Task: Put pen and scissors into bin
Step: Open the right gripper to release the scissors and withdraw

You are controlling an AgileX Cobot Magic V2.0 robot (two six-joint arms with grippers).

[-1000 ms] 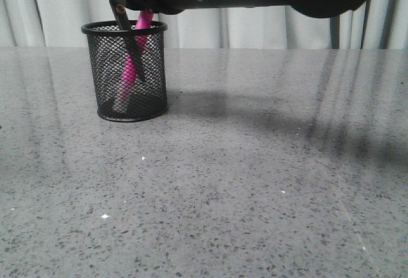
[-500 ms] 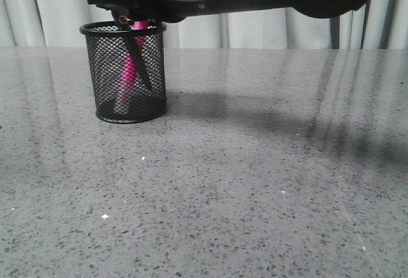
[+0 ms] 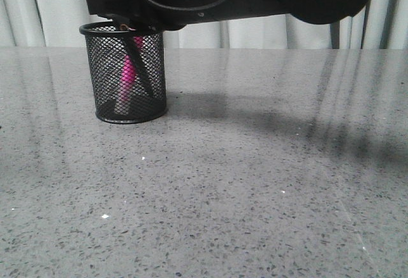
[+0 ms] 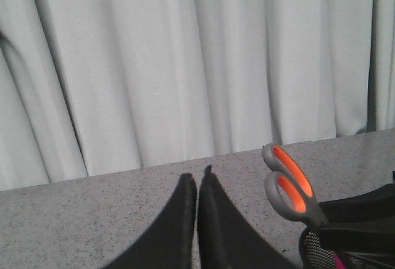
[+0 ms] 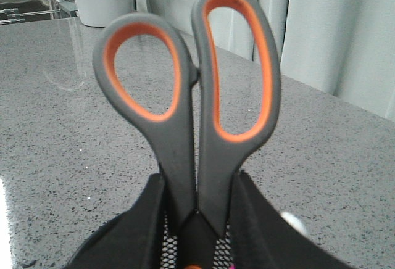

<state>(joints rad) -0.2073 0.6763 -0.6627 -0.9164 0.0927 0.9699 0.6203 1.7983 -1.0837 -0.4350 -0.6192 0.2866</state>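
Over bin point(image 3: 131, 74), far-left of grey speckled table point(image 3: 255, 189): right gripper point(image 5: 196, 219) clamped on scissors point(image 5: 191, 115) just below handle loops, blades down inside mesh w/ pen point(image 3: 129, 77) already in.

Left gripper point(image 4: 197, 219) fingers pressed together, empty, held higher up, back from the bin.

Risks (judgement): blade tips may snag mesh or jam against pen; sideways pull could tip light bin; release too high, scissors may drop hard.

Surface smooth, glossy. Pale curtains point(image 4: 154, 65) behind.
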